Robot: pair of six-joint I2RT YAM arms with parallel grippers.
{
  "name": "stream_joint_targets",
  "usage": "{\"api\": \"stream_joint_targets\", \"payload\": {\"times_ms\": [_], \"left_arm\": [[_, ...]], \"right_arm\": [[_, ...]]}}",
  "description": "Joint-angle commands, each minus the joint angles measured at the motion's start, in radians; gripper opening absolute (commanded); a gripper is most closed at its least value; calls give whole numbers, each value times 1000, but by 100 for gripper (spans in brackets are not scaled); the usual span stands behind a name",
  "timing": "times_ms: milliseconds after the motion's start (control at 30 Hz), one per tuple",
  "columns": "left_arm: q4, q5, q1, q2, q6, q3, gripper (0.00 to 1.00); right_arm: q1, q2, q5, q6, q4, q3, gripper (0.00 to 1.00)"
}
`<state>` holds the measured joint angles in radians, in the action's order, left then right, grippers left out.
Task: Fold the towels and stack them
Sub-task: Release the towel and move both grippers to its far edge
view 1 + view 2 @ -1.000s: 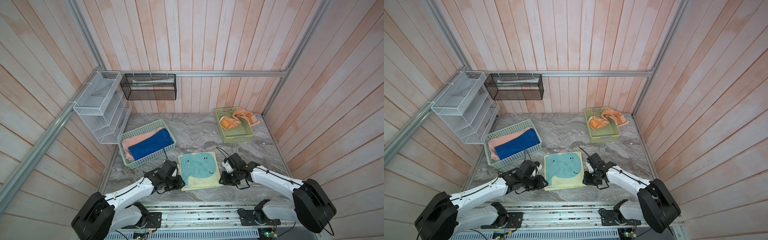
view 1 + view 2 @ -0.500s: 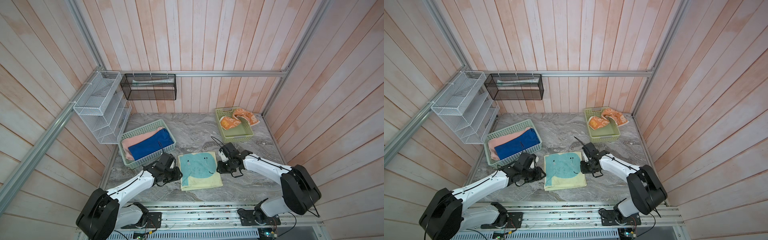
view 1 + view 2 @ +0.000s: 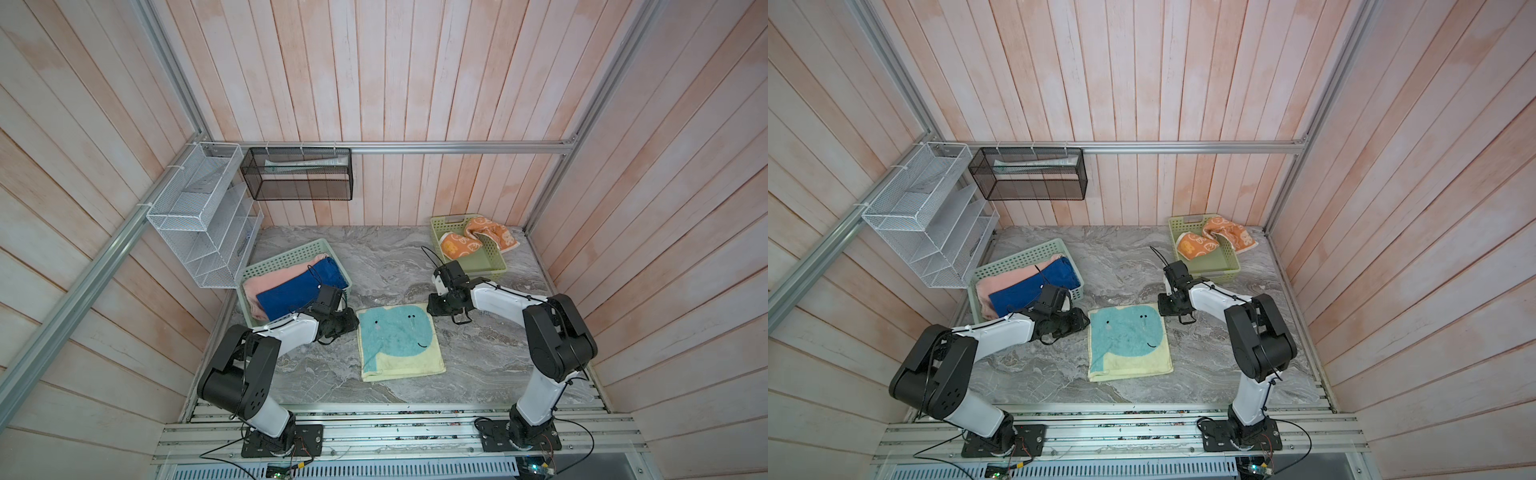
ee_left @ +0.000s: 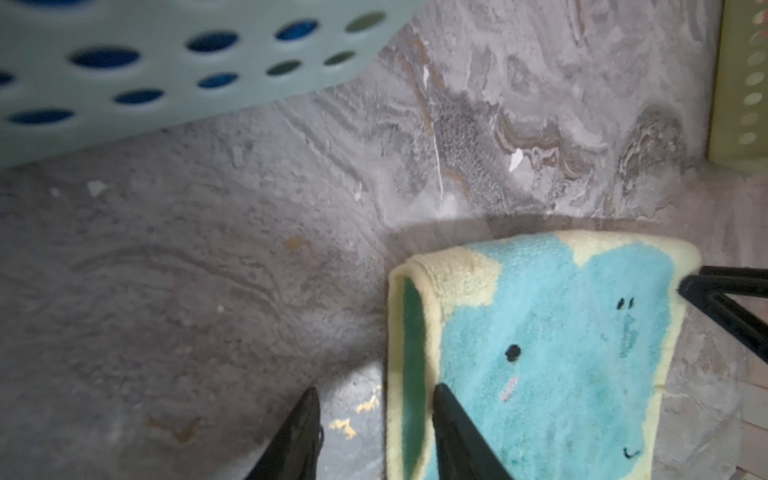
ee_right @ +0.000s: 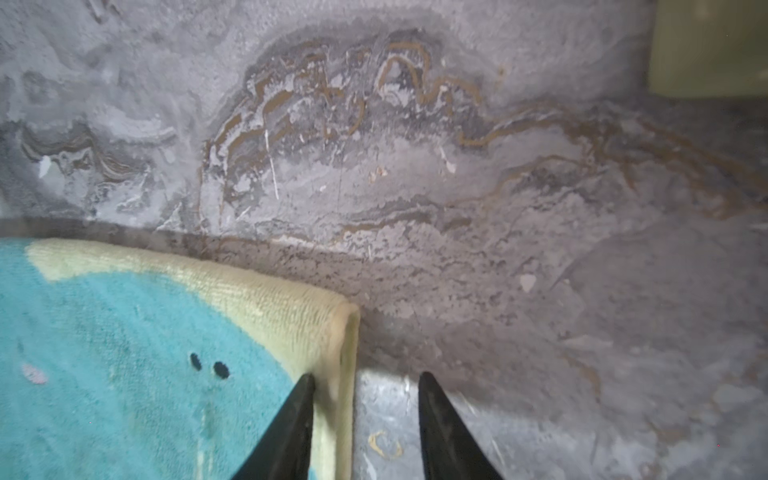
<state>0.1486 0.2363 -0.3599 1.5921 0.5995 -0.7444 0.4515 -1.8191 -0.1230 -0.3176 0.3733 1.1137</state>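
Layout as seen in both top views. The whale towel (image 3: 399, 340) lies flat on the table (image 3: 390, 266), centre front. My left gripper (image 3: 354, 323) stands at its far left corner, and my right gripper (image 3: 433, 309) at its far right corner. Behind and to the left, the left basket (image 3: 286, 258) holds the nearer plain towel (image 3: 299, 291), which lies partly over the farther plain towel (image 3: 274, 281). Behind and to the right, the rabbit towel (image 3: 494, 237) hangs over a wall of the right basket (image 3: 492, 266), part inside and part outside.

No legible text on any surface
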Motion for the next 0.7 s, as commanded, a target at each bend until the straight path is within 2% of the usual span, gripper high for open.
{"api": "stream_joint_targets", "payload": {"times_ms": [0, 167, 433, 567, 667], "left_arm": [[-70, 46, 22, 38, -46, -47, 45], [-78, 96, 30, 112, -82, -101, 37], [-52, 133, 31, 180, -117, -159, 33], [-39, 138, 31, 180, -133, -168, 22], [-26, 144, 32, 177, -156, -180, 6]], "right_arm": [[-2, -40, 8, 35, 5, 35, 42], [-2, -76, -5, 50, 5, 64, 39], [-2, -126, -23, 79, 42, 106, 38], [-2, -138, -36, 92, 46, 103, 34], [-4, -141, -65, 107, 42, 103, 20]]}}
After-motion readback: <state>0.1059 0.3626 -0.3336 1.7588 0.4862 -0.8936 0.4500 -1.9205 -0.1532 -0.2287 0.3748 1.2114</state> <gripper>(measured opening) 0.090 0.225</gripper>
